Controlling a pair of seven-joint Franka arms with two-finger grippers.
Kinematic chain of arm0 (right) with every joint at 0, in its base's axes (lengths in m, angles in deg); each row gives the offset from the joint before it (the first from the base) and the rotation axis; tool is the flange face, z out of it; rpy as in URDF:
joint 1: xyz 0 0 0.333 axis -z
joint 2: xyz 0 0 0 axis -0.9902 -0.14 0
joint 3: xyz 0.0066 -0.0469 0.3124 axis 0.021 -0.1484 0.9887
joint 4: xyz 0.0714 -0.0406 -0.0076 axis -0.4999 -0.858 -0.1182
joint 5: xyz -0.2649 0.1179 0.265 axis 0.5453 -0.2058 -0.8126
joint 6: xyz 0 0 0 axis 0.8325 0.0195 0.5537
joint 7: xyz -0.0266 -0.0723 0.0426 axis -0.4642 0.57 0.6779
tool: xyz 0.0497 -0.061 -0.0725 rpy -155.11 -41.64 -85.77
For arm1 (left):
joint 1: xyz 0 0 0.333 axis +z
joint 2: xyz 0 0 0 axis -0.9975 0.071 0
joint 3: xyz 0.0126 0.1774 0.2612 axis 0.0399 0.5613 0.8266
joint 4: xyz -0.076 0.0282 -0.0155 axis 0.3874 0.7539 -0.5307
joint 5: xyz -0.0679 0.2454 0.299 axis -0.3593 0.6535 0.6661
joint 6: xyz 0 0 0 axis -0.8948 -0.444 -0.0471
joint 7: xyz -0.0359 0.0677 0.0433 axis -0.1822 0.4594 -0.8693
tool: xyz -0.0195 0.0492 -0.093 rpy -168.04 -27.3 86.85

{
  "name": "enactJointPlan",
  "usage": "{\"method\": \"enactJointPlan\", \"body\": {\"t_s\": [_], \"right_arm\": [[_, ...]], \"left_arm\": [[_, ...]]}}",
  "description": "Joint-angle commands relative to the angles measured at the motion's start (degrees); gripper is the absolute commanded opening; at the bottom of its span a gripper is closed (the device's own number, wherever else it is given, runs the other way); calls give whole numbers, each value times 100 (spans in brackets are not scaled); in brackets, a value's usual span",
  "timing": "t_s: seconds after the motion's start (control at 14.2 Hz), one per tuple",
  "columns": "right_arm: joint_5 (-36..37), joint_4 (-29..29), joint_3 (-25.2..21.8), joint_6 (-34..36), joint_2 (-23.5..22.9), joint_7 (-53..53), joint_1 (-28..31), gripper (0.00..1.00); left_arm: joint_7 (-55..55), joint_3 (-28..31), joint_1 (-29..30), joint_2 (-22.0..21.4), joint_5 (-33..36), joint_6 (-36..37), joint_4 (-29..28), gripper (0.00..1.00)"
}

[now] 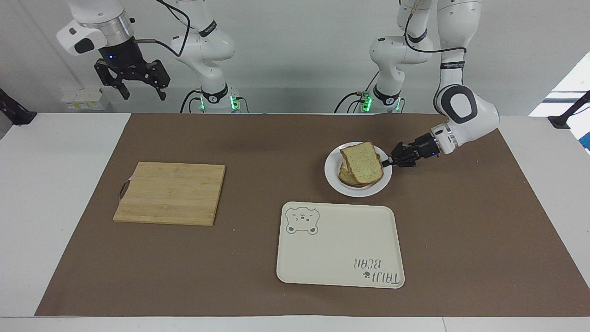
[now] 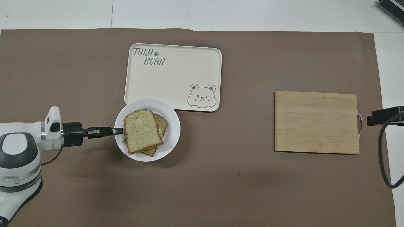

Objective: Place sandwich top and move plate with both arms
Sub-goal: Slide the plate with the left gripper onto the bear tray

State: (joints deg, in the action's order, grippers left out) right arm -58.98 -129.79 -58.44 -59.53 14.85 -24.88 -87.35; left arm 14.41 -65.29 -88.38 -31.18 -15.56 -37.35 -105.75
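Observation:
The white plate (image 1: pixel 356 192) (image 2: pixel 172 125) carries a stacked sandwich. The plain tan sandwich top (image 1: pixel 364 162) (image 2: pixel 142 130) lies uppermost, with lower slices poking out beneath it. My left gripper (image 1: pixel 386 163) (image 2: pixel 118 130) reaches in slanting downward from the left arm's end and is shut on the plate's rim. It holds the plate slightly above the mat, over the tray's corner nearest the robots. My right gripper (image 1: pixel 144 96) hangs open and empty, high over the table's edge at the right arm's end.
The cream bear-print tray (image 1: pixel 341 249) (image 2: pixel 170 78) lies farther from the robots than the plate. A bamboo cutting board (image 1: pixel 170 192) (image 2: pixel 316 121) lies toward the right arm's end. A brown mat (image 1: pixel 258 152) covers the table.

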Motion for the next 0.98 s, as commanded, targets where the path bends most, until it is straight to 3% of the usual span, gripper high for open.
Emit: {"method": "enactJointPlan", "body": {"t_s": [0.0,0.49,0.91], "right_arm": [[28,44,42,-83,-34,143,48,100],[-43,44,42,-91,-34,126,56,100],[-51,44,33,-48,-25,152,56,100]], "left_arm": [[-657,-35,34,799,274,218,1257,0],[-1677,-79,-141,2100,362,-80,3086,0],[-2065,-79,-687,2268,618,-871,3186,0]]}}
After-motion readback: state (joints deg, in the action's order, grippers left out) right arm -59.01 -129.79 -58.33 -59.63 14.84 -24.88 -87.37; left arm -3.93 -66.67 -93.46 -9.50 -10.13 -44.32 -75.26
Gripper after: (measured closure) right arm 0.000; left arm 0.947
